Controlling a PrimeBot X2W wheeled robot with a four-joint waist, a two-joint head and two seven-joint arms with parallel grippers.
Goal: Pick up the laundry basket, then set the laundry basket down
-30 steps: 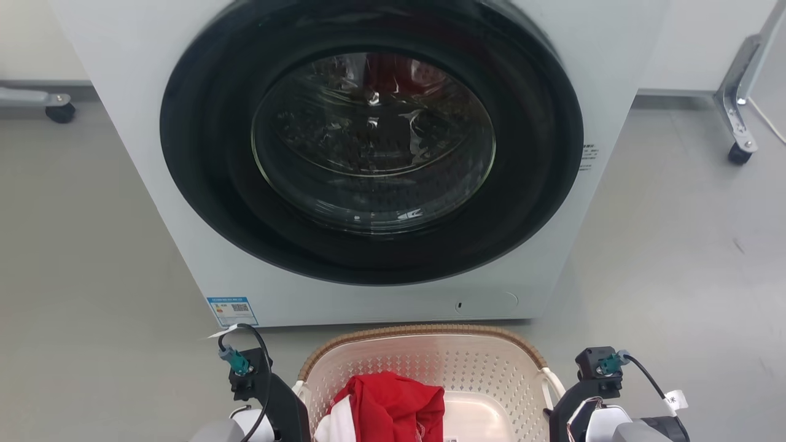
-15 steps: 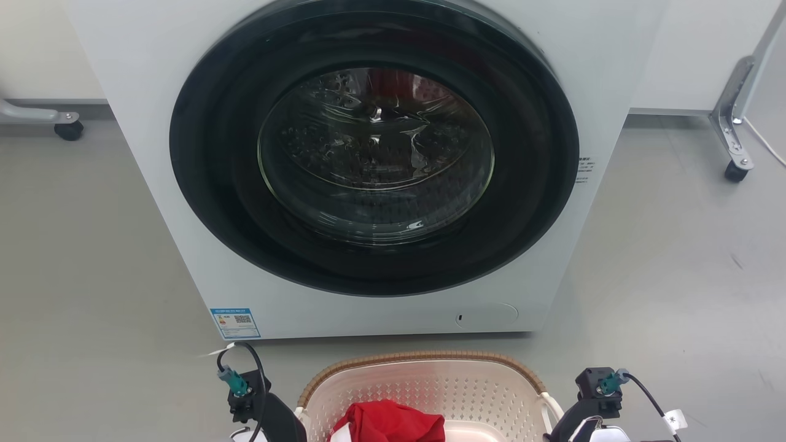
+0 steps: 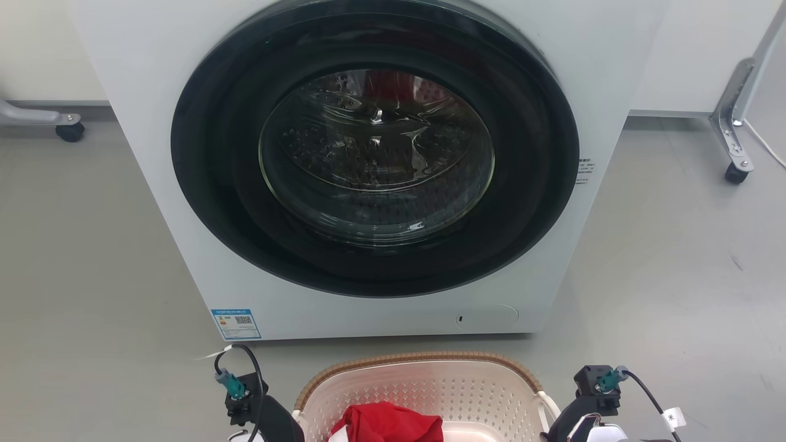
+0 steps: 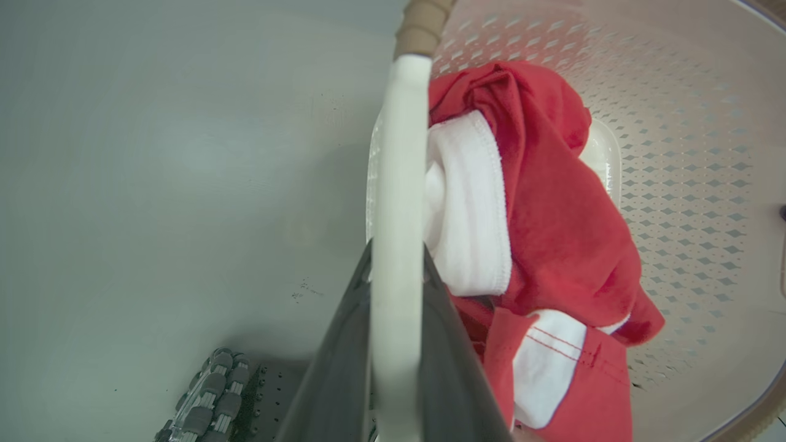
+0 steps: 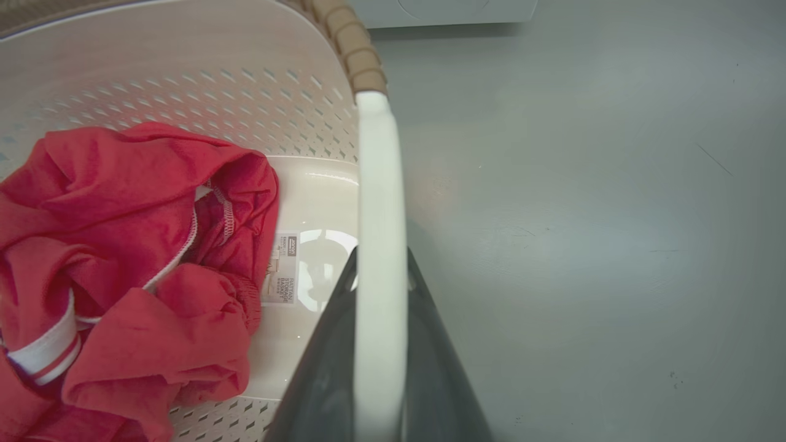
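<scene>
Clamping a white loop handle (image 4: 398,153) between its dark fingers, the left gripper (image 4: 396,270); right gripper (image 5: 381,264) likewise pinched on the opposite handle (image 5: 377,184). Laundry basket (image 3: 417,359) at bottom centre of the head view, red-and-white garment (image 4: 552,202) inside, washing machine (image 3: 147,123) above.

Camera has shifted: washer (image 3: 153,153) sits lower in view. Basket (image 3: 417,357) has come slightly nearer, widening its gap from the washer.

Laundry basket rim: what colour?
The laundry basket rim is tan-brown, woven-look; right wrist view shows it best.
</scene>
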